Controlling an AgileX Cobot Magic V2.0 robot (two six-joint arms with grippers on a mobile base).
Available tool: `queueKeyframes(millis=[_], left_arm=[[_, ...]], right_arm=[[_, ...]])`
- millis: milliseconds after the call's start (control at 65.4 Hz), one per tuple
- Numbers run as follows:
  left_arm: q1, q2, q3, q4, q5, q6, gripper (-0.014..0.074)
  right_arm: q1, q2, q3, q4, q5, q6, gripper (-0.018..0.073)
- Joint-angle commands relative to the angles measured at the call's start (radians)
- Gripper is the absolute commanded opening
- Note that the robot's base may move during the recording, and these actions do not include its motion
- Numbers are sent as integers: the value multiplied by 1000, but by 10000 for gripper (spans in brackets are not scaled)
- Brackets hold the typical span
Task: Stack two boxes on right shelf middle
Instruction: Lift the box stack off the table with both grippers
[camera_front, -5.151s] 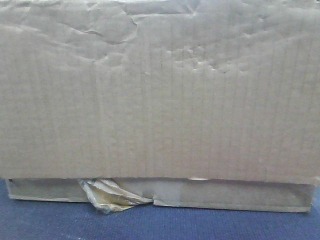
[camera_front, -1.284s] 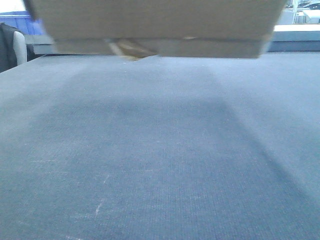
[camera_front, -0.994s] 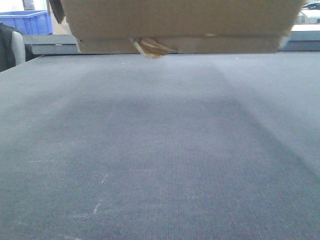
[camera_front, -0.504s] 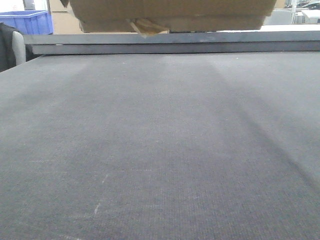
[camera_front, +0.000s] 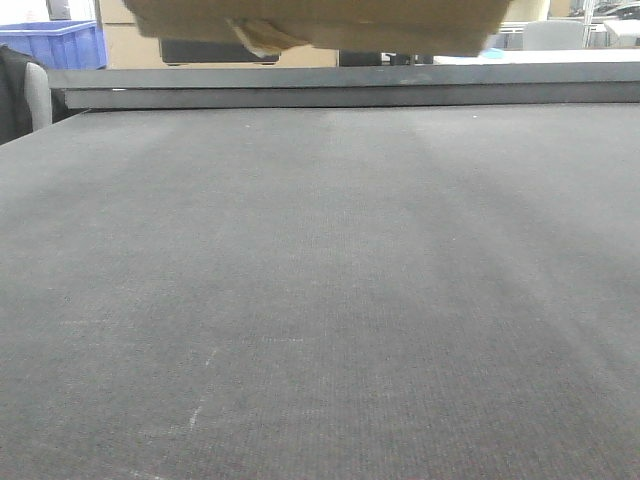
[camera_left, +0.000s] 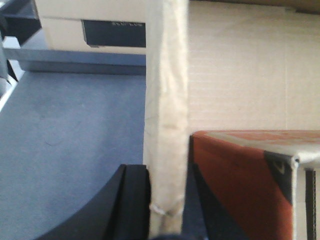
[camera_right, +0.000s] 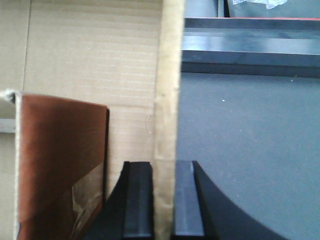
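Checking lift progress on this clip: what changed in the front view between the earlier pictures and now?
The box went from resting on the table, filling the front view, to lifted clear; only its lower edge shows at the top now, shifted slightly left. The left gripper and right gripper each clamp a box wall. The table and blue bin have not moved.

Front camera's sitting low, skimming the counter (camera_front: 320, 300), box (camera_front: 320, 18) clipping the top; wrist cameras are peering close past left gripper (camera_left: 167, 192) and right gripper (camera_right: 164, 192) at its opposite walls.
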Motion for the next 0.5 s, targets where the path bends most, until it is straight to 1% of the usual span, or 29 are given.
queueKeyframes(millis=[0, 122, 260, 489], left_arm=[[7, -14, -20, 29, -33, 2, -111], [7, -15, -20, 29, -35, 2, -111], [7, -15, -20, 29, -37, 2, -111], [7, -15, -20, 26, -35, 2, -111]], right_arm=[[-5, -7, -6, -24, -48, -2, -162], [-5, -6, -6, -24, -70, 1, -162], [-5, -2, -6, -24, -79, 42, -162], [-5, -2, -6, -24, -70, 42, -162]])
